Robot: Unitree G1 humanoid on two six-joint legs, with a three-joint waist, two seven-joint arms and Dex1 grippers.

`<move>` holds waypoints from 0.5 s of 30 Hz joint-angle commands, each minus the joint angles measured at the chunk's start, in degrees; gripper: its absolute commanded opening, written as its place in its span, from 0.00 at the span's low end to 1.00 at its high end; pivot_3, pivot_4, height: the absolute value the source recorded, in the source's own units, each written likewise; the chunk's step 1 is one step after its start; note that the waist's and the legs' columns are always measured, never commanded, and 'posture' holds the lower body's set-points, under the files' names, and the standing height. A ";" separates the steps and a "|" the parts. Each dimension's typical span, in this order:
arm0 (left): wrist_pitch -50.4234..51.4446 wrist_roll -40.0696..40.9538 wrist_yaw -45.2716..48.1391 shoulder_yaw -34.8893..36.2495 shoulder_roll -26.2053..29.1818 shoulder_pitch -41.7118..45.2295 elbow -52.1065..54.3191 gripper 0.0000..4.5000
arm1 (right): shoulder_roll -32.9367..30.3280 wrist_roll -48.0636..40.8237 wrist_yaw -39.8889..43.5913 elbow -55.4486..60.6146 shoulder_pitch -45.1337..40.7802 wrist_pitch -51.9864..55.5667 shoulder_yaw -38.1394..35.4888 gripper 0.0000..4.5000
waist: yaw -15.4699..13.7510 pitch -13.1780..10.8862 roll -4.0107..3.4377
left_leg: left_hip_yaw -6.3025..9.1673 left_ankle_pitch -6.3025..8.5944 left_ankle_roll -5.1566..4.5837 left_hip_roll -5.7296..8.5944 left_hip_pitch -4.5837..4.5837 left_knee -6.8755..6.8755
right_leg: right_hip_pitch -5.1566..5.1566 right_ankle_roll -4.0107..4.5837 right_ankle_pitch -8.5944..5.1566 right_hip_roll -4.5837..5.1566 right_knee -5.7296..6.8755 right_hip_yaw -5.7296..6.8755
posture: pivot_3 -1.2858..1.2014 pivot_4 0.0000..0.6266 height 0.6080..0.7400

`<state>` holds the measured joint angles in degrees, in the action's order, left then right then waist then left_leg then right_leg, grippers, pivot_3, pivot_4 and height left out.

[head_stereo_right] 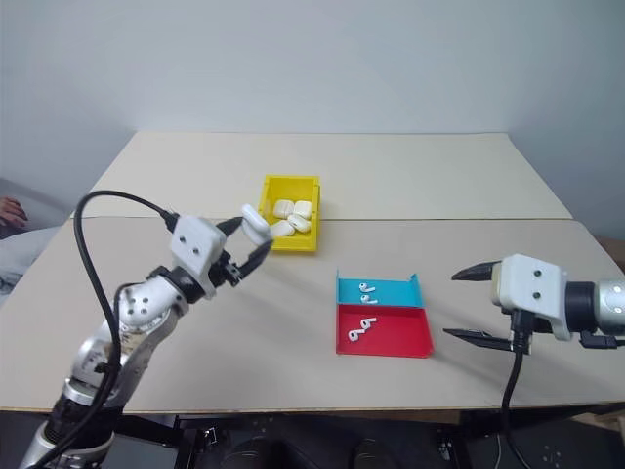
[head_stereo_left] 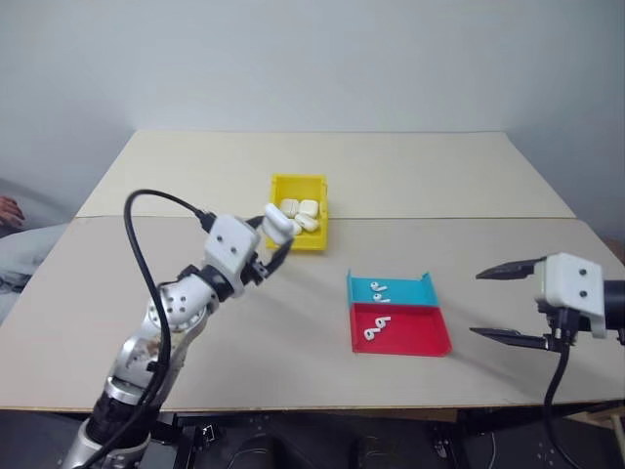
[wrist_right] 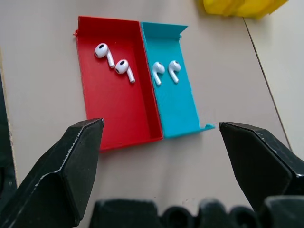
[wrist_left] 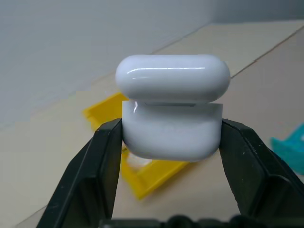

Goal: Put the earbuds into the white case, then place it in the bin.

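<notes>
two grippers of mine are over the table (head_stereo_left: 293, 391), and i'll start on my left. my left gripper (head_stereo_left: 276, 237) is raised above the tabletop, clamped on the white case (head_stereo_left: 278, 223) with one black finger on each side of its lower half; from my left wrist the case (wrist_left: 172, 109) sits squarely between the fingers (wrist_left: 107, 161), its lid tipped up a crack so a dark slit shows under it. the case is off the table, just in front of the near left corner of the bin (head_stereo_left: 299, 210). that yellow bin stands close behind the gripper, toward the far middle of the table, and several other white cases (head_stereo_left: 301, 212) already lie inside it

further right, and nearer to me than the bin, sit two shallow trays touching along one edge: the blue tray (head_stereo_left: 391, 289) behind, the red tray (head_stereo_left: 402, 329) in front. the earbuds lie loose in them, one pair (wrist_right: 165, 71) in the blue tray and one pair (wrist_right: 114, 61) in the red tray, all well apart from the case i'm holding

on my far right, my right gripper (head_stereo_left: 508, 304) hovers above the table just beside the trays' right edge, its jaws spread wide and empty; from my right wrist both trays lie between and beyond the two fingertips
</notes>
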<state>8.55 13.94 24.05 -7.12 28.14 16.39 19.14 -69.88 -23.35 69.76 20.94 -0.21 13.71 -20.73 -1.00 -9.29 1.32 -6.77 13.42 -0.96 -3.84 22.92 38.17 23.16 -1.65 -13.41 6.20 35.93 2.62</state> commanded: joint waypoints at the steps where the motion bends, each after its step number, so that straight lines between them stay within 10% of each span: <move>1: -14.14 0.78 7.17 -1.54 -3.72 -2.60 -4.75 0.62 | -3.86 -0.52 -0.35 5.08 -2.92 6.08 1.80 1.00 | 0.00 0.02 -0.03 | 0.01 0.02 -0.04 0.00 0.06 0.00 | 0.03 0.00 0.00 0.01 -0.04 -0.01 | 0.52 0.24 1.00; 15: -39.08 22.79 47.87 0.39 -16.11 -6.18 -24.89 0.62 | 2.46 11.70 4.75 14.90 -35.17 20.53 40.38 1.00 | 0.80 0.14 -0.25 | 0.25 0.19 -0.30 -0.14 0.44 0.49 | 0.29 -0.08 -0.02 -0.06 0.08 0.07 | 0.52 0.24 1.00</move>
<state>-28.20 34.39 68.47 -7.83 12.52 10.17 -5.35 -68.08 -14.12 73.69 34.79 -32.92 31.54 17.14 -0.20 -9.14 1.07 -6.48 13.62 -1.27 -3.97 23.45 38.66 23.51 -1.73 -13.42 6.14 36.01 2.68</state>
